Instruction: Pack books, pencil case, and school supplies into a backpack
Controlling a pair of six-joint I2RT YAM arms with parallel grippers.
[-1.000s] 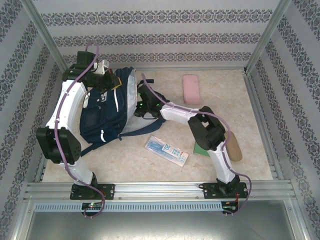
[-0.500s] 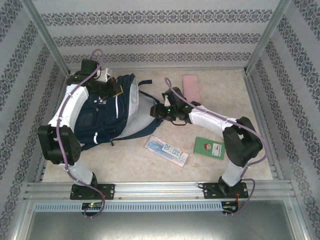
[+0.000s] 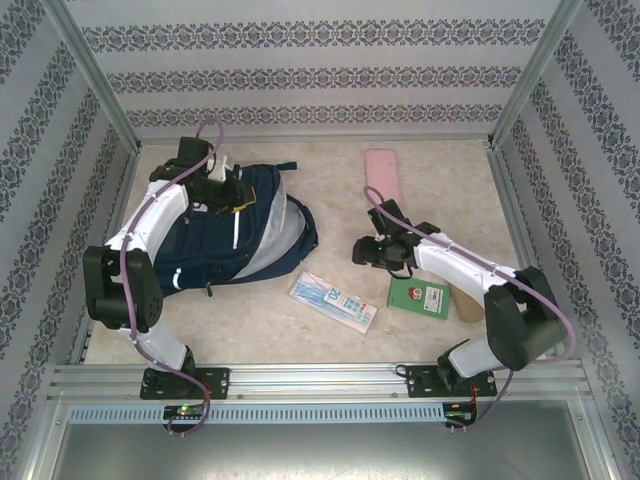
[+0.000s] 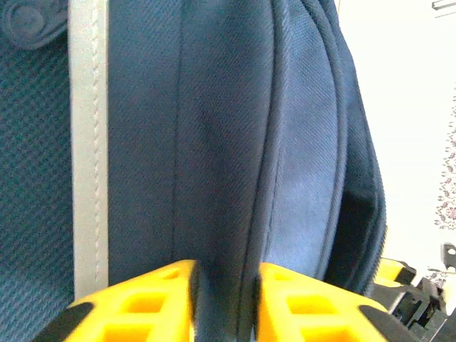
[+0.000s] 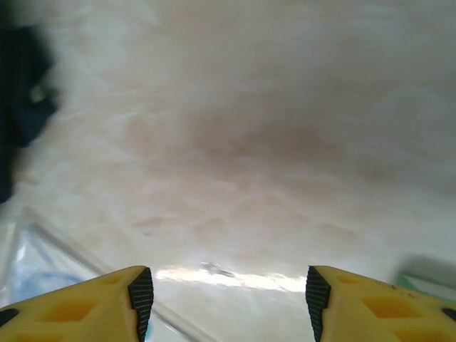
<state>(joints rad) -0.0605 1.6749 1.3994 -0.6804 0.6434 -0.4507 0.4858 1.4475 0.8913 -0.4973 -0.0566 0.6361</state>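
1. Backpack [image 3: 215, 245] lies flat on the left half of the table [image 3: 330, 200], navy with white stripes and a grey panel on its right flank, top end toward the far wall.
2. My left gripper [image 3: 222, 188] sits over the backpack's far end. In the wrist view my yellow fingers [image 4: 142, 306] stand close together with a raised fold of navy fabric between them, opening to let the cloth go.
3. School supplies packet [image 3: 333, 301], pale blue and white, lies flat just right of the backpack's near corner, apart from it.
4. My right gripper [image 3: 362, 250] hovers over bare table beyond the packet, jaws spread wide, nothing between them.
5. Pencil case [image 3: 382, 177], pink, lies near the far edge, well apart from the backpack.
6. Green book [image 3: 418, 296] lies flat near my right forearm, right of the packet.
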